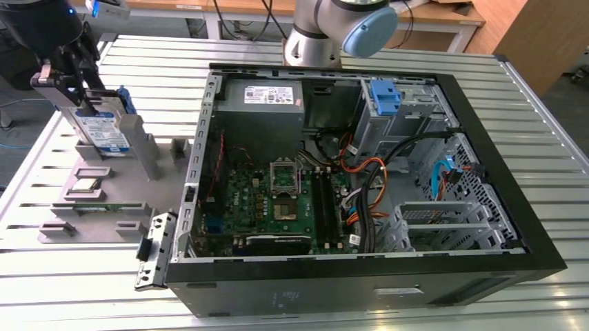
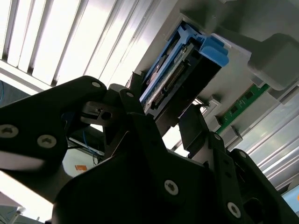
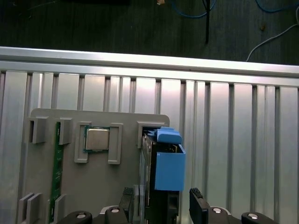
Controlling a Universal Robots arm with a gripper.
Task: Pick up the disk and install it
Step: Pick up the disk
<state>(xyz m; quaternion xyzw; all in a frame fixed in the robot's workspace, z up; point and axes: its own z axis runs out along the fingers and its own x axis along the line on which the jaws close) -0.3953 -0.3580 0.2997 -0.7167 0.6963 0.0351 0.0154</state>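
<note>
The disk [image 1: 103, 132] stands on edge in a slot of the grey holder [image 1: 92, 207], at the exterior view's left. It is a silver-black drive with a blue-and-white label in a blue carrier frame. My gripper [image 1: 78, 103] hangs right over its top edge. In both wrist views the disk [image 3: 164, 172] [image 2: 180, 77] lies between the two black fingers. My gripper [image 3: 161, 207] [image 2: 168, 121] is open, with a small gap showing between one finger [image 3: 198, 207] and the carrier.
The grey holder also carries a processor chip [image 3: 97, 139] and a green memory stick [image 3: 56, 163]. To the exterior view's right lies the open computer case [image 1: 515, 234], with a blue bracket [image 1: 385, 96] on its drive cage and a grey power supply [image 1: 262, 96]. The arm's base [image 1: 332, 27] stands behind it.
</note>
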